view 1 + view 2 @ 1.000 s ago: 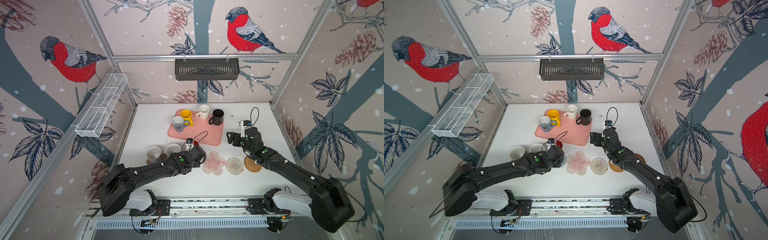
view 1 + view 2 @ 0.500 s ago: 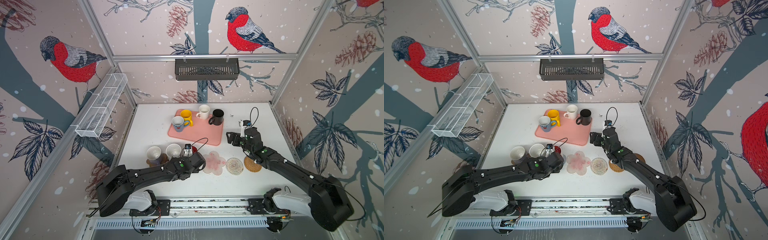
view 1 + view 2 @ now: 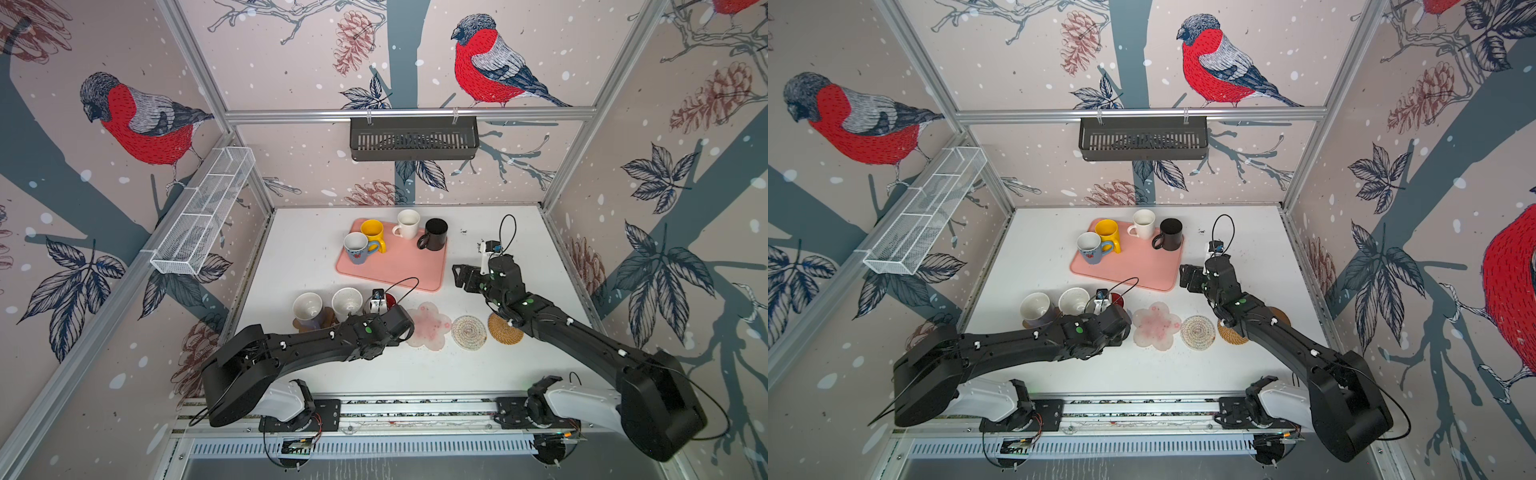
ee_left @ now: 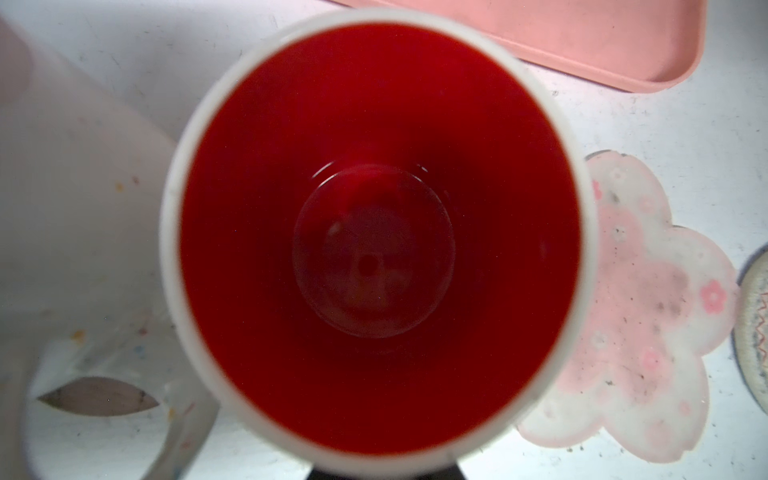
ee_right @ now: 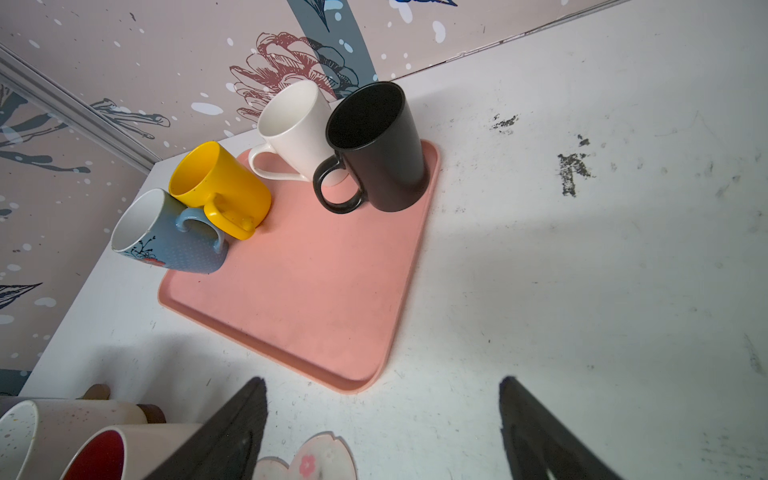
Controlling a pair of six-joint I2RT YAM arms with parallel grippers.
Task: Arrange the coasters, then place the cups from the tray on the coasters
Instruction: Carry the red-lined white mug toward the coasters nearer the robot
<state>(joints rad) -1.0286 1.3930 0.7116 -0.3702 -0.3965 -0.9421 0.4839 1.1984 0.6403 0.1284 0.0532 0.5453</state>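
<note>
My left gripper (image 3: 387, 312) is shut on the white cup with the red inside (image 3: 385, 300), which fills the left wrist view (image 4: 376, 237). It sits between the speckled white cup (image 3: 347, 301) and the pink-white flower coaster (image 3: 428, 326). What lies under it is hidden. A lavender cup (image 3: 308, 309) stands on a brown coaster (image 3: 330, 319). On the salmon tray (image 3: 399, 268) stand yellow (image 3: 372, 230), white (image 3: 407, 223), black (image 3: 435, 234) and blue-handled (image 3: 356, 248) cups. My right gripper (image 3: 461, 276) hangs open and empty by the tray's near right corner (image 5: 361, 384).
A cream rope coaster (image 3: 468, 332) and a golden rattan coaster (image 3: 505, 329) lie right of the flower one, the rattan partly under my right arm. A black slotted basket (image 3: 413, 139) hangs on the back wall and a white wire shelf (image 3: 203, 212) on the left wall.
My left gripper has drawn the red-inside cup slightly toward the front and the arm has dropped lower, uncovering a little more of the speckled cup. The right arm has not moved.
</note>
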